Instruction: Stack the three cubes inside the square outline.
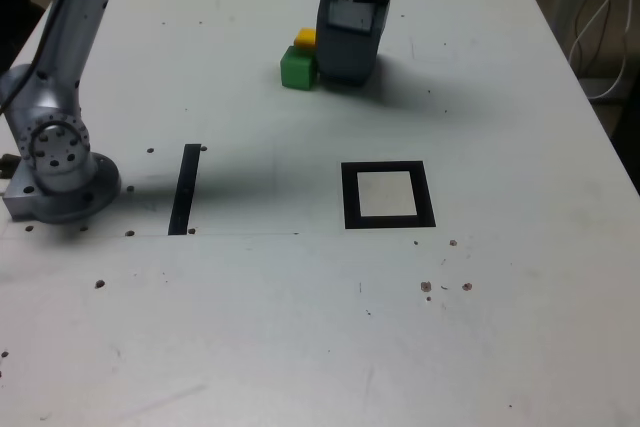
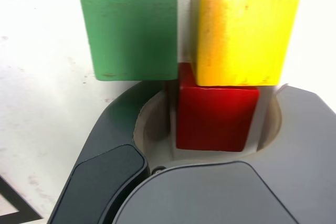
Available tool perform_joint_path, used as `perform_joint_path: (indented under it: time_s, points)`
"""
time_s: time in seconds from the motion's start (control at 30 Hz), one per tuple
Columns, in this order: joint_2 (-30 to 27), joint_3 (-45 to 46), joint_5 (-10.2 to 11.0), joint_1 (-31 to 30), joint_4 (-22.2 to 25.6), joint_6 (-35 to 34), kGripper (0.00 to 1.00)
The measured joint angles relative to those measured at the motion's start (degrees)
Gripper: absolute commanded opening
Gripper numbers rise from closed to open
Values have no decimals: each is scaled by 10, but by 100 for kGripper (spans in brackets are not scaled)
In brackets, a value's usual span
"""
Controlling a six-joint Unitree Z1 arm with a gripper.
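Observation:
My gripper (image 1: 345, 69) is down on the table at the back, beside the cubes. In the wrist view the red cube (image 2: 215, 116) sits between the jaws of the gripper (image 2: 218, 109), which close against two opposite sides of it. The yellow cube (image 2: 244, 38) lies right against the red one, just beyond the fingertips. The green cube (image 2: 131, 32) lies next to the yellow one with a narrow gap. In the exterior view the green cube (image 1: 298, 68) and yellow cube (image 1: 305, 37) show at the gripper's left; the red cube is hidden. The square outline (image 1: 349, 197) lies apart, nearer the front.
A straight black strip (image 1: 185, 189) lies on the white table, to the exterior view's left of the outline. The arm's base (image 1: 55, 162) stands at the left edge. Cables hang past the table's right edge (image 1: 600, 37).

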Motion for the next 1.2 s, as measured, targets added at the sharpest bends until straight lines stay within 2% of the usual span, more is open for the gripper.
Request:
perform_joint_path:
  time_s: [0.3, 0.47, 0.77, 1.0, 1.2]
  points:
    - [0, -1, 37, 0, -10, -21, 31]
    - [0, -3, 52, 0, -10, -28, 29]
    - [1, -17, 50, -7, -6, -5, 27]
    - [-2, -70, 25, -43, 64, 69, 27]
    - [-26, -94, 17, -88, 122, 105, 27]
